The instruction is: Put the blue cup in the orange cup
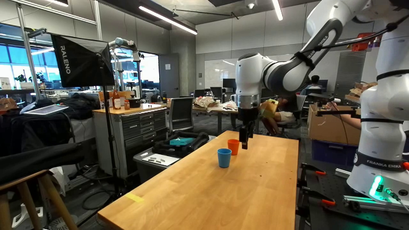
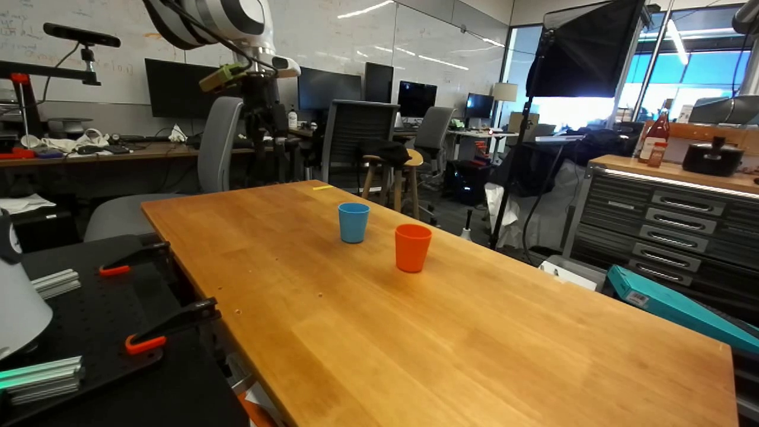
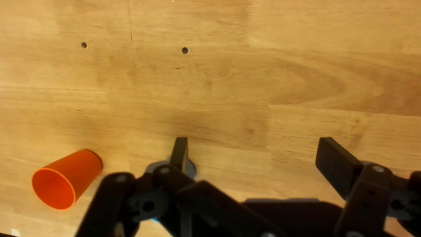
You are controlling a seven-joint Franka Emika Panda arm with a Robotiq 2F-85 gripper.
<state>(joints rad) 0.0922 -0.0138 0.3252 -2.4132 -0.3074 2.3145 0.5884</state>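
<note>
In an exterior view, softbox (image 1: 81,62) read RALENO, arm base (image 1: 364,177) FRANKA EMIKA; blue cup (image 1: 224,158) stood on table (image 1: 223,198) near orange cup (image 1: 234,147). In an exterior view, whiteboard (image 2: 344,41) writing was illegible. Wrist view: hand (image 3: 253,148) was spread wide.

Wooden table (image 2: 474,356), blue cup (image 2: 353,225), orange cup (image 2: 413,249), yellow strip (image 1: 135,197)

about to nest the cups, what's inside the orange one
The wrist view looks into the orange cup: inside, only its inner wall shows. Its near side covers the bottom, so anything there is hidden. The blue cup stands outside it.
</note>
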